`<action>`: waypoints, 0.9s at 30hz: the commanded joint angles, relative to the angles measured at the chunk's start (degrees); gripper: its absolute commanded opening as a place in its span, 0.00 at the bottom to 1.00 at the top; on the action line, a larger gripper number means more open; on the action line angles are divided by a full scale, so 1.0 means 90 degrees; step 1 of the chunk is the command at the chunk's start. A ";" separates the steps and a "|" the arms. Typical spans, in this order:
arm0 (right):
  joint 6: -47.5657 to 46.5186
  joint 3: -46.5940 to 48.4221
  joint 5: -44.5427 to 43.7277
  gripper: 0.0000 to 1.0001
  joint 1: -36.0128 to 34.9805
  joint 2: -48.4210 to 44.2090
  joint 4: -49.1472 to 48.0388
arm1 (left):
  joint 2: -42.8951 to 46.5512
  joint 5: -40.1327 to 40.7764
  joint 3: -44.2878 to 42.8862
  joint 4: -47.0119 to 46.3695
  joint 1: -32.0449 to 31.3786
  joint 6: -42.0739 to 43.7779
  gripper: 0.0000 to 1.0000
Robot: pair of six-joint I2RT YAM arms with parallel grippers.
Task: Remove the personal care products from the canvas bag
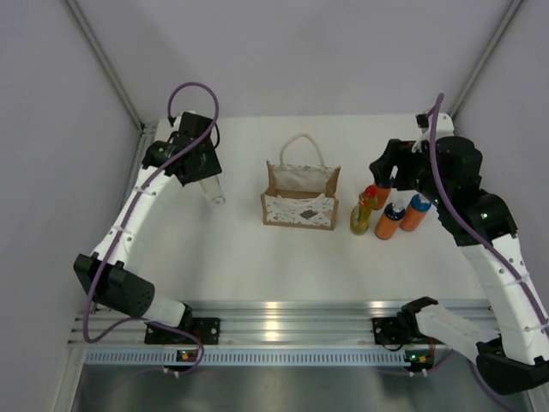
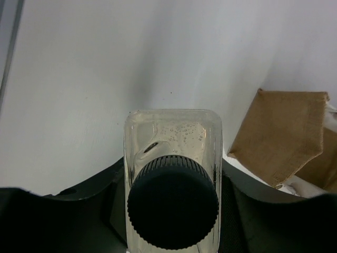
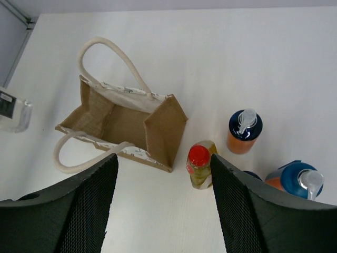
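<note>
- The white counter carried everything.
- The canvas bag stood upright near its middle, mouth open, rope handles spread apart.
- The left hand, well left of the bag, was clenched on the clear bottle, its dark cap facing the wrist camera.
- The right hand hung released, fingers wide apart over the cluster.
- Three orange bottles stood grouped right of the bag, with the yellow-green bottle nearest it.

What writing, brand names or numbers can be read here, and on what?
Nothing is legible.
Canvas bag: small dark label on the front, too small to read.
Clear bottle: dark label, blurred in the right wrist view.
Other bottles: no writing shows.
</note>
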State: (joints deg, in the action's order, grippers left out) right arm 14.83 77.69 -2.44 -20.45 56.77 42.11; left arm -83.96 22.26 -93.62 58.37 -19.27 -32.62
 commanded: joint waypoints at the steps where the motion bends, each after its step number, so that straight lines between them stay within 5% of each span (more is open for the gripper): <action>1: -0.0241 0.0595 -0.0256 0.69 0.0084 -0.0331 0.0311 | 0.0218 -0.0267 0.0274 -0.1201 -0.0008 0.0255 0.00; 12: -0.0427 0.0840 -0.0501 0.79 0.0094 -0.0995 0.1190 | 0.0325 -0.0374 0.2286 -0.2403 -0.0008 0.0207 0.00; 27: -0.0359 0.1016 -0.0657 0.89 0.0094 -0.1357 0.1874 | 0.0238 -0.0238 0.3039 -0.3165 -0.0066 0.0138 0.00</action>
State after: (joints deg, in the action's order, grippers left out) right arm 11.60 84.29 -7.49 -20.45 45.04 56.95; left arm -84.05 17.67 -65.60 37.36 -19.51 -31.38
